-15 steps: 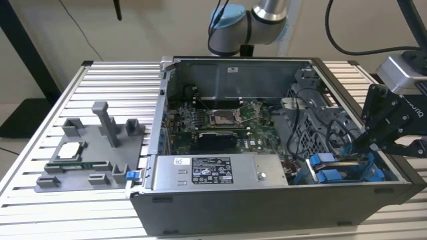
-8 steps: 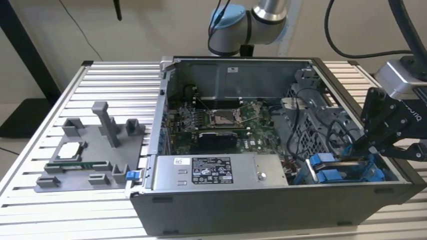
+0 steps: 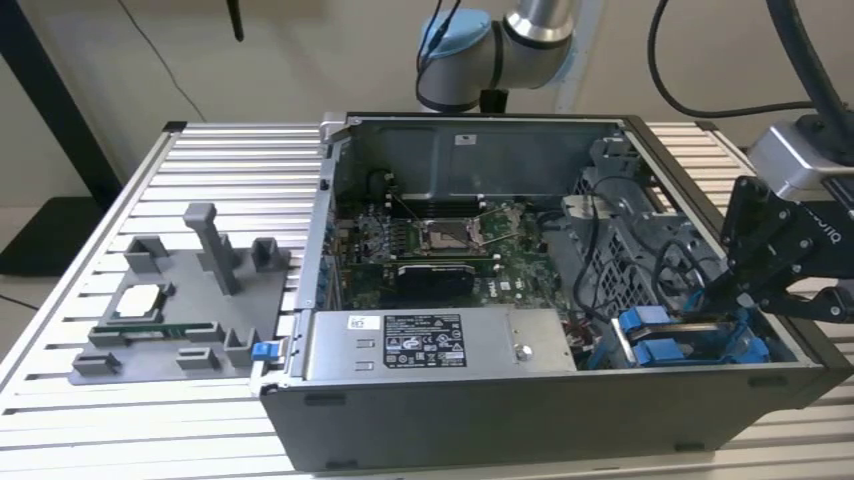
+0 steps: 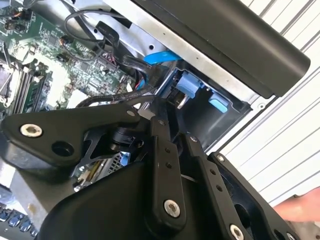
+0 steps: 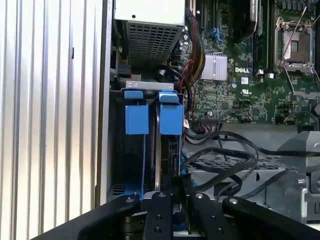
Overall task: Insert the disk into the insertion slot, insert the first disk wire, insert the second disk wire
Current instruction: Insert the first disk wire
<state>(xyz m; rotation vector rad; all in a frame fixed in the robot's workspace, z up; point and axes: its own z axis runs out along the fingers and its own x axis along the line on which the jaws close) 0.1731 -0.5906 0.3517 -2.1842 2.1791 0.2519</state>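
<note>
The disk [image 5: 170, 150] sits inside the insertion slot [image 5: 144, 85], in a corner of the open computer case [image 3: 534, 430] on the counter [image 3: 120, 430]; another blue caddy [image 5: 136, 116] stands just beside it; the gripper [image 5: 181, 184] hangs right at the disk's back end, near some black wires [image 5: 220, 161]; it is closed, but I cannot tell whether it is holding anything.

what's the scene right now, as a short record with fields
setting: open case on a slatted table
disk: standing in the slot, beside the other blue caddy
gripper: close over the disk's edge
cables: black, lying loose next to the slot
</note>
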